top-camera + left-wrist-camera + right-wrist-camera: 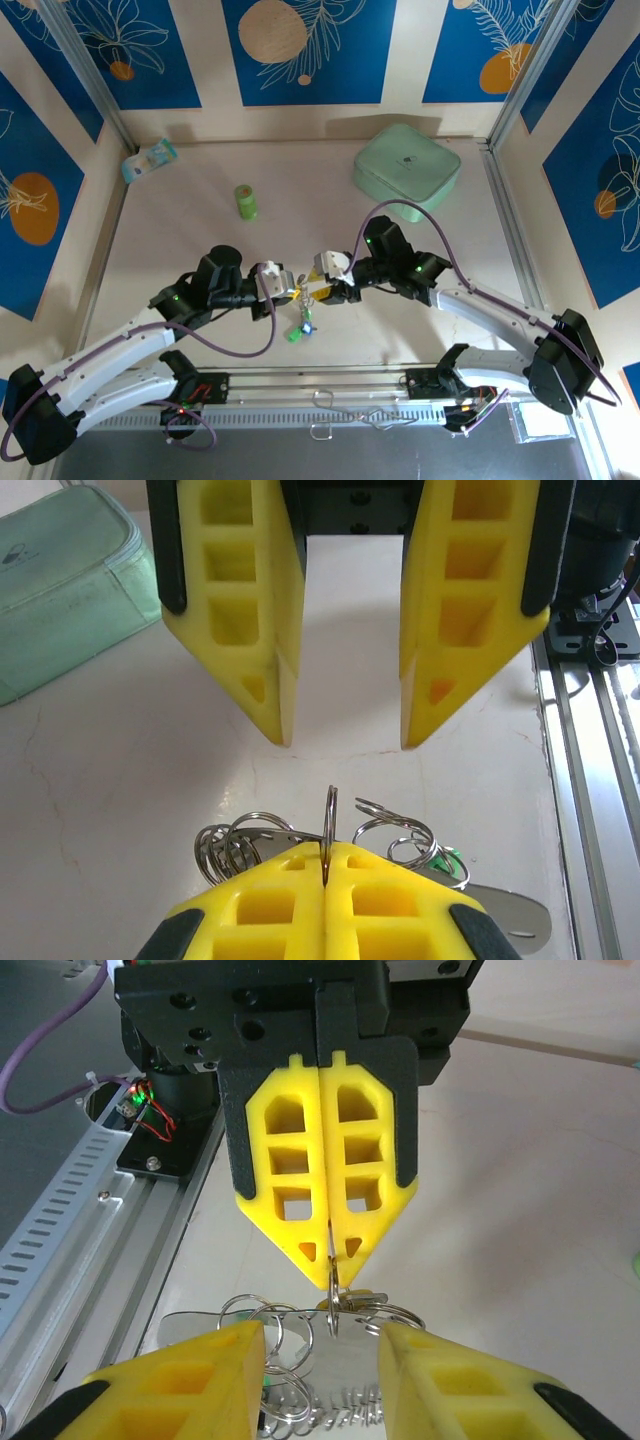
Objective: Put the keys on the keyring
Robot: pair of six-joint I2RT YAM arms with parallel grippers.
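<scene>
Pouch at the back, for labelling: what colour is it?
Mint green; the pouch shows best in top external.

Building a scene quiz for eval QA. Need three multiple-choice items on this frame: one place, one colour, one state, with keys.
1. In the top view, where is the green bottle relative to the mint case?
A) on it
B) left of it, apart
C) right of it

2. What colour are the grippers' fingers?
A) blue
B) white
C) yellow

3. What is the left gripper doing?
A) shut on a metal ring
B) wide open
C) shut on the bottle

Key:
1 B: bare table shows between bottle and case.
2 C: both wrist views show yellow fingers.
3 A: its fingers meet, with the ring pinched upright between them.
</scene>
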